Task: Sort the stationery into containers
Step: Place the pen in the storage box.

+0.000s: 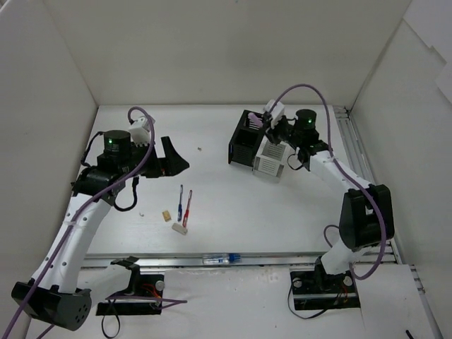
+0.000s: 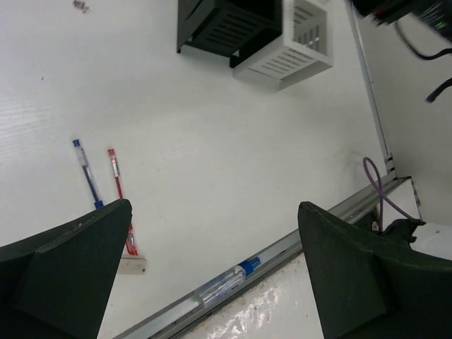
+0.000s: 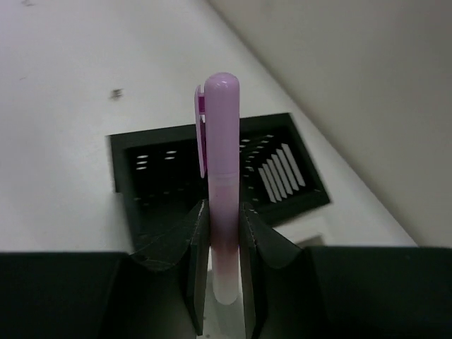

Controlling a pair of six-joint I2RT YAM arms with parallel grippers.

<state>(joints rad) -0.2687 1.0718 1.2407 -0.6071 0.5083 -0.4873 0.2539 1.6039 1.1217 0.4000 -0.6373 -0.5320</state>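
Observation:
My right gripper (image 1: 274, 128) is shut on the pink marker (image 3: 220, 176) and holds it over the black box (image 1: 246, 138), whose open top (image 3: 169, 166) lies right below the marker in the right wrist view. The white box (image 1: 271, 162) stands against the black one. My left gripper (image 1: 174, 159) is open and empty, above the table left of the boxes. A blue pen (image 1: 180, 201), a red pen (image 1: 188, 208), a beige eraser (image 1: 166, 215) and a white eraser (image 1: 179, 228) lie mid-table. The clear blue-capped tube (image 1: 219, 258) lies in the front rail. No yellow stick is in view.
The left wrist view shows the pens (image 2: 87, 173), the tube (image 2: 224, 282) and both boxes (image 2: 286, 49) ahead of its spread fingers (image 2: 78, 254). White walls enclose the table. A metal rail (image 1: 353, 152) runs along the right side, close behind my right arm.

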